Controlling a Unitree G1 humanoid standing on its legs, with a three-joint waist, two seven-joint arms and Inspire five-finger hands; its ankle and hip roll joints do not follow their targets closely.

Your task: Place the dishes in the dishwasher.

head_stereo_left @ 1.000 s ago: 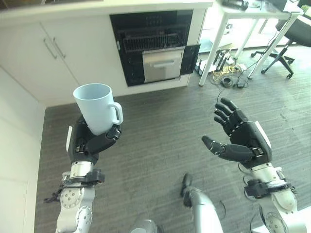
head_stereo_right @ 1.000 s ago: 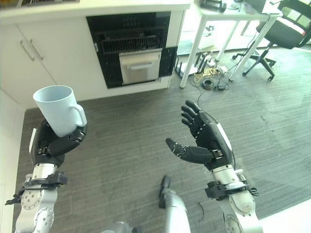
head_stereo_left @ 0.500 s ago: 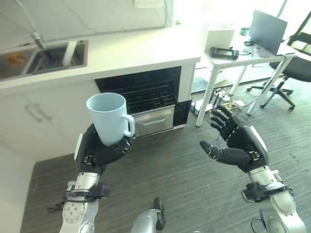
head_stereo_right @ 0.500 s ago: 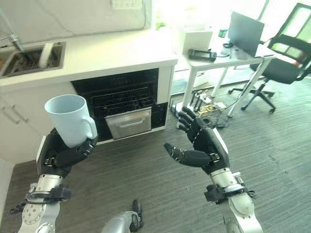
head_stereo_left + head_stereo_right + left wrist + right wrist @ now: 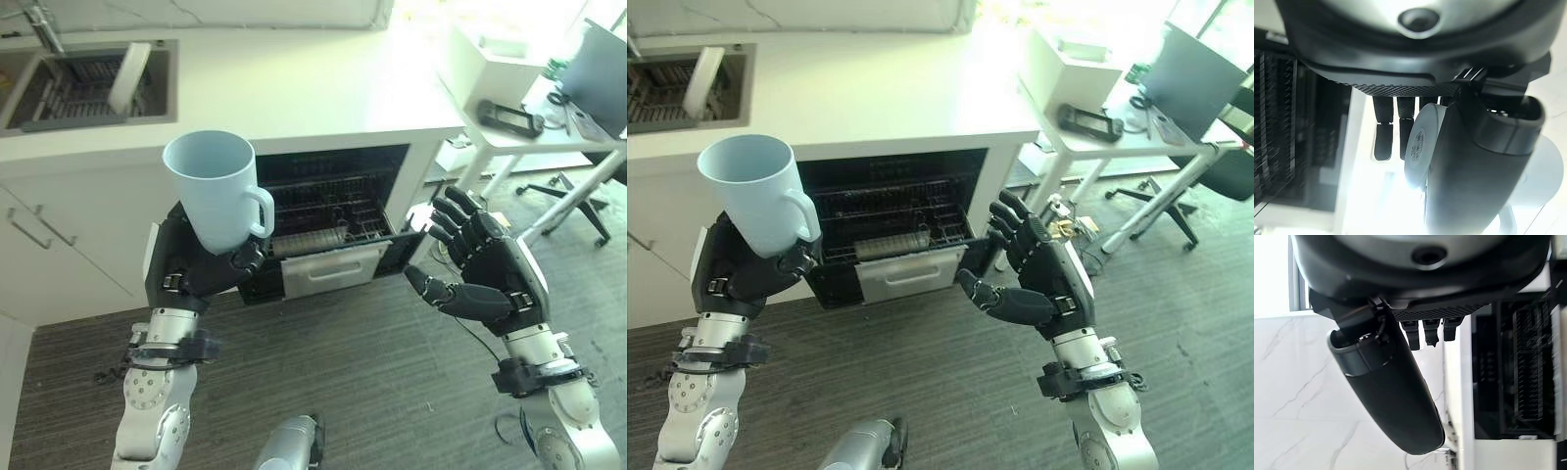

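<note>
Ahead, open dishwasher, left hand gripping mug, right hand spread empty.

Mug: pale blue, smooth-sided, tapering slightly toward the base, with a single loop handle on the side facing the robot's right. It is upright with the mouth facing up, and no contents can be made out inside. It is held off any surface, its lower body gripped by the left hand, whose fingers and thumb curl round the base.

Dishwasher: built in beneath the white surface, its dark cavity open to view. A wire rack sits inside. A silver-fronted lower section projects at the bottom. The mug is in front of and above the opening, apart from it.
</note>
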